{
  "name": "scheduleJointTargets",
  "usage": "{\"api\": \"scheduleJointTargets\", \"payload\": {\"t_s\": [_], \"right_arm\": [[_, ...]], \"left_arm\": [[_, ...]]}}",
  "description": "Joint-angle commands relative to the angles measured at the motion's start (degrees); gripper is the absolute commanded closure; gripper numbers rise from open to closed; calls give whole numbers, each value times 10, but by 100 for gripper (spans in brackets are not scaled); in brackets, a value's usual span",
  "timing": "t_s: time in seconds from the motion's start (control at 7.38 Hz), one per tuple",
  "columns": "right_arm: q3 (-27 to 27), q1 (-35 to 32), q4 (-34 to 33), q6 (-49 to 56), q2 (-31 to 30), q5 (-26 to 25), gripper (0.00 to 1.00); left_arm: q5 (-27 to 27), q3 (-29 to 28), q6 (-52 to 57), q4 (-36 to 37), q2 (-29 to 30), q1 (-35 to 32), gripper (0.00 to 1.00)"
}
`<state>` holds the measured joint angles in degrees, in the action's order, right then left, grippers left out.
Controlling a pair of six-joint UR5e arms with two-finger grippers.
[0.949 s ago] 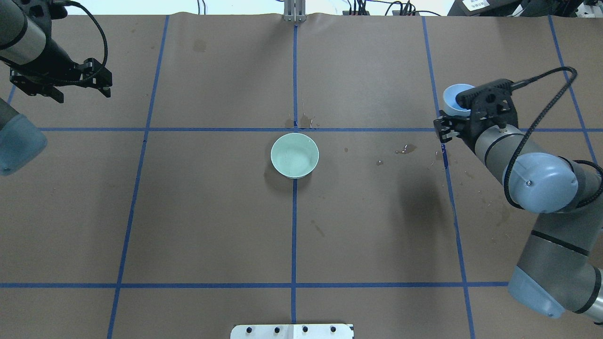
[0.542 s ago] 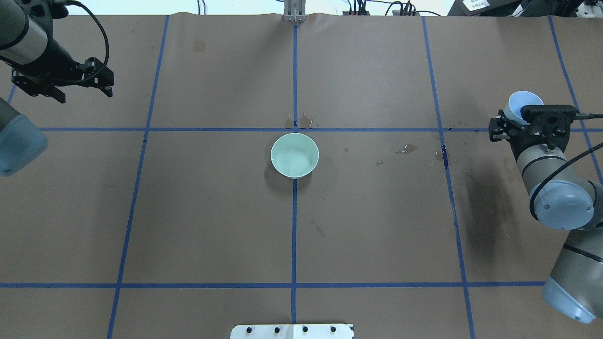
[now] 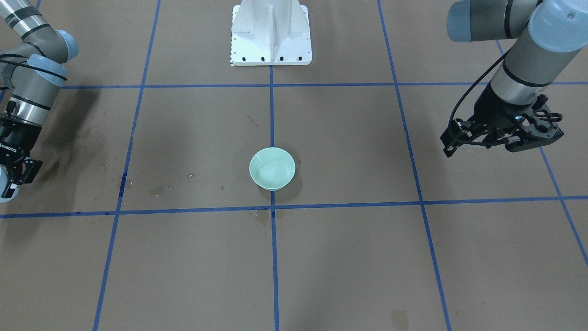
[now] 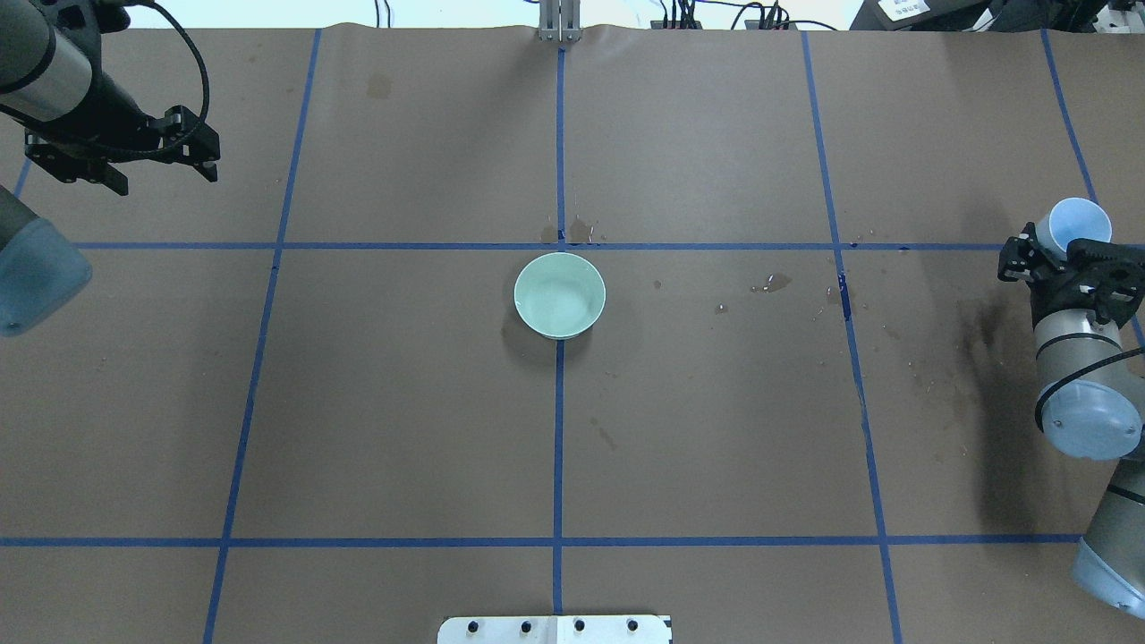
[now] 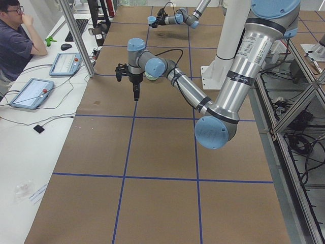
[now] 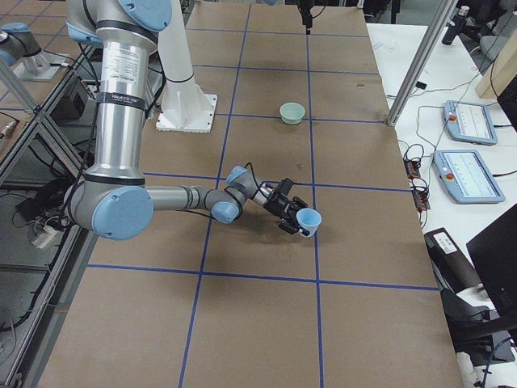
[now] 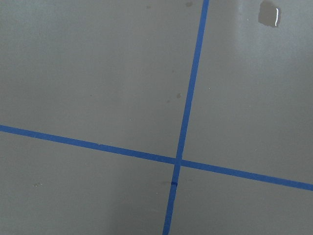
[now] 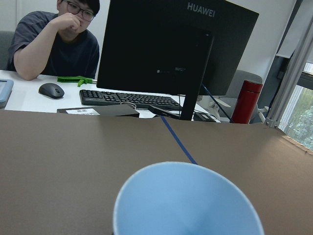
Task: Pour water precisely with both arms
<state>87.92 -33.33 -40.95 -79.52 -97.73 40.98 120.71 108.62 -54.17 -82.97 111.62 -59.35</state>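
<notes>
- Worktop (image 4: 402,402) paper, brown, is seen divided into large squares by blue tape lines (image 4: 558,447).
- A mint-green bowl (image 4: 560,295) is set upright at the middle, just on the robot's side of a tape crossing. Whether any liquid lies in it cannot be told.
- Water (image 4: 771,284) is seen as small wet patches and drops on the paper between the bowl and the right pincer. A glinting puddle (image 7: 268,13) is also caught at the top of the left wrist view.
- The right pincer (image 4: 1064,252) is closed around a light blue cup (image 4: 1078,224) and held low above the right side of the worktop, well apart from the bowl.
- The cup is tipped, so that its open mouth is shown to the overhead and right-side cameras. What it contains cannot be made out.
- The left pincer (image 5: 136,96) is pointed downward over the far left part of the worktop, well apart from the bowl. Nothing is held in it, and its fingers are parted wide.
</notes>
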Motion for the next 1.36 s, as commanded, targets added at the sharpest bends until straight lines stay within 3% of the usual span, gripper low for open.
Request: {"api": "scheduleJointTargets", "payload": {"t_s": [0.0,1.08,1.22], "right_arm": [[-12,13,30,-10,-3,-5,100],[-13,77,60,-11,-36,-22,100],[-12,79,61,-11,-36,-22,83]], "left_arm": [[0,0,-1,0,0,0,0],[-1,0,0,0,-1,-1,0],[0,0,0,0,-1,-1,0]]}}
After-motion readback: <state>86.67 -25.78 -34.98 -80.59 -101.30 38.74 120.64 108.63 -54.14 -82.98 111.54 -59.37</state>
